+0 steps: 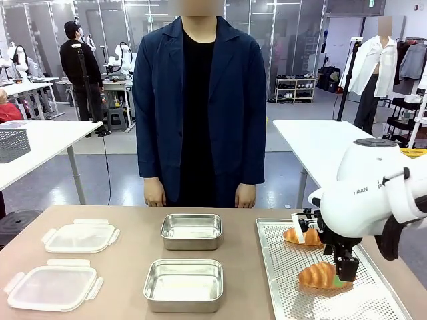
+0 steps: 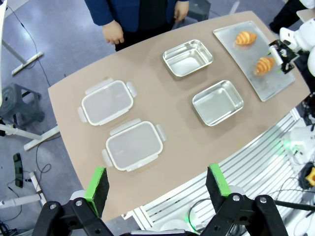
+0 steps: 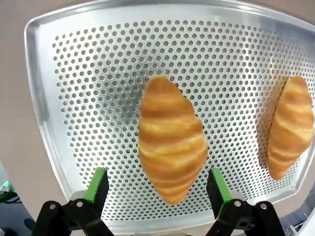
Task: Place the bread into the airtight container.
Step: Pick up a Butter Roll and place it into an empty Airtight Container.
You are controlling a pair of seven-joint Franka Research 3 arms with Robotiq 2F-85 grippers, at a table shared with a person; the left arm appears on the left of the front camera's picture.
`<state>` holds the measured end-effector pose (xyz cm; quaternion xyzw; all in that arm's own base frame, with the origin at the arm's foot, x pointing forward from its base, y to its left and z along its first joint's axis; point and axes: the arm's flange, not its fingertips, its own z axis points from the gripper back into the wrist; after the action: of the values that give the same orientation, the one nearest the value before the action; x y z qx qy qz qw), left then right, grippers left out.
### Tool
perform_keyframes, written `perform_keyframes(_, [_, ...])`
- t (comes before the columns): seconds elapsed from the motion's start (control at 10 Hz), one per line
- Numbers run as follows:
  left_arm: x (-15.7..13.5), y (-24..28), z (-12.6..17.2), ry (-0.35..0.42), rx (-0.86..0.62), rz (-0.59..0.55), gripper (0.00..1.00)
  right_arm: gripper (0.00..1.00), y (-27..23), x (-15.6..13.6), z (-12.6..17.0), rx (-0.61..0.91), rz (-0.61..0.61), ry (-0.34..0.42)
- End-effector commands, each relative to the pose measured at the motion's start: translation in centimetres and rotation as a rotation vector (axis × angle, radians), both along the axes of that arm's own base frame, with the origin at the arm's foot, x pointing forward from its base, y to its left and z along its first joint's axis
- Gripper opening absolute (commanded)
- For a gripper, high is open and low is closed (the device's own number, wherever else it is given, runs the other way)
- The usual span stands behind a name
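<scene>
- Two clear lids (image 1: 80,237) lie at nine o'clock on the table (image 1: 127,260), one behind the other.
- Left gripper (image 2: 157,183) hangs high over the table's near edge, jaws wide apart, empty.
- Two steel containers (image 1: 191,231) sit mid-table, one at twelve o'clock of the other.
- Perforated tray (image 1: 283,267) at three o'clock carries two croissants (image 1: 301,236).
- Right gripper (image 3: 156,178) hangs over the near croissant (image 1: 320,275), jaws spread wide on either side of it, gripping nothing.

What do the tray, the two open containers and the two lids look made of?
Tray: matte grey metal, perhaps aluminium; dull sheen, punched holes. Far container and near container: polished metal, likely stainless steel; reflective walls. Far lid and near lid: cloudy translucent plastic; whitish, see-through, clip flaps.
</scene>
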<state>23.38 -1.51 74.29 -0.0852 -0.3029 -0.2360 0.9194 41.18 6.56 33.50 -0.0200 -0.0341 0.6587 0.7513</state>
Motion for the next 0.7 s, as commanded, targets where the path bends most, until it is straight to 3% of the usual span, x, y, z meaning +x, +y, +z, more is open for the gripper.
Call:
perform_keyframes(0.0, [0.0,0.1,0.4,0.004,0.008,0.001,1.00,1.00,-0.1,1.5,-1.3,0.018,0.021,0.000])
perform_keyframes(0.6, [0.0,0.1,0.4,0.004,0.008,0.001,1.00,1.00,-0.5,2.1,-4.3,0.015,0.008,0.014])
